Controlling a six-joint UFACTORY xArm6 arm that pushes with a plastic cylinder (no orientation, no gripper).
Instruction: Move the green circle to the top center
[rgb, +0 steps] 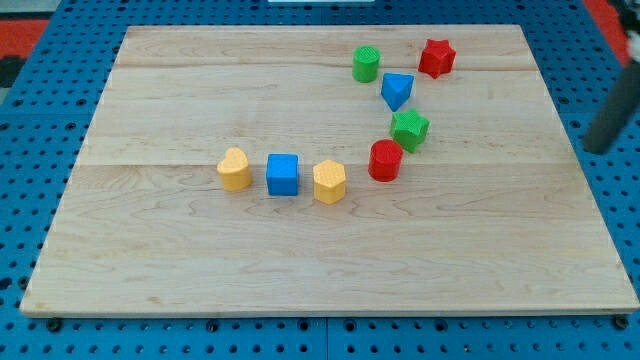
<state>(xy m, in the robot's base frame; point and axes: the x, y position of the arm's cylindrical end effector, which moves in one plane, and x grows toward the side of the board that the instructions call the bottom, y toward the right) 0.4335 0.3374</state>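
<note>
The green circle (366, 64) stands near the view's top, a little right of centre on the wooden board (180, 260). My tip (597, 149) is at the view's far right, off the board's right edge over the blue pegboard, far to the right of and below the green circle. It touches no block. The rod rises toward the view's upper right.
A red star (437, 57) is right of the green circle and a blue triangle (397, 90) just below-right of it. Below come a green star (409, 130), a red circle (385, 160), a yellow hexagon (329, 182), a blue cube (283, 174) and a yellow heart (234, 169).
</note>
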